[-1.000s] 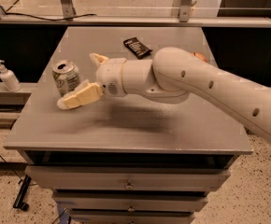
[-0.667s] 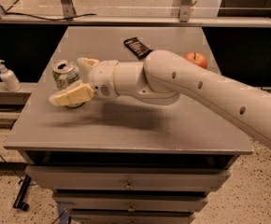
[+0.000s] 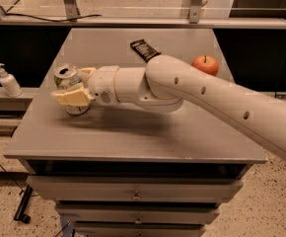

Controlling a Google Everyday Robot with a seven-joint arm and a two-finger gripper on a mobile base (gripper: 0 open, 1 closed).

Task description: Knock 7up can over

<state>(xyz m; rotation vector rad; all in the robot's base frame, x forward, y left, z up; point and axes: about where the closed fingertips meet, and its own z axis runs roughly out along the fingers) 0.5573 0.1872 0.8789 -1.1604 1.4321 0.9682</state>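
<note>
My gripper (image 3: 71,85) is near the left edge of the table (image 3: 133,132), and my fingers are spread. The 7up can (image 3: 66,76) stands up straight between them. One finger (image 3: 73,97) is in front of the can and the other one is behind it. I cannot tell if they touch the can.

Here is what I think could go wrong. If I push the can down low, it may just slide and not fall. It is close to the left edge, so a hard push that way could send it off the table and onto the floor. Once it is on its side it is round, so it could roll away too.

If I squeeze my fingers, I would grab the can and not knock it over. That is not the job.

My arm reaches over the table from the right side. The apple (image 3: 205,64) sits by the right edge, close to my arm, and a dark snack bar (image 3: 144,49) lies near the back edge. A big swing could bump them. A small push up high looks best to me.
</note>
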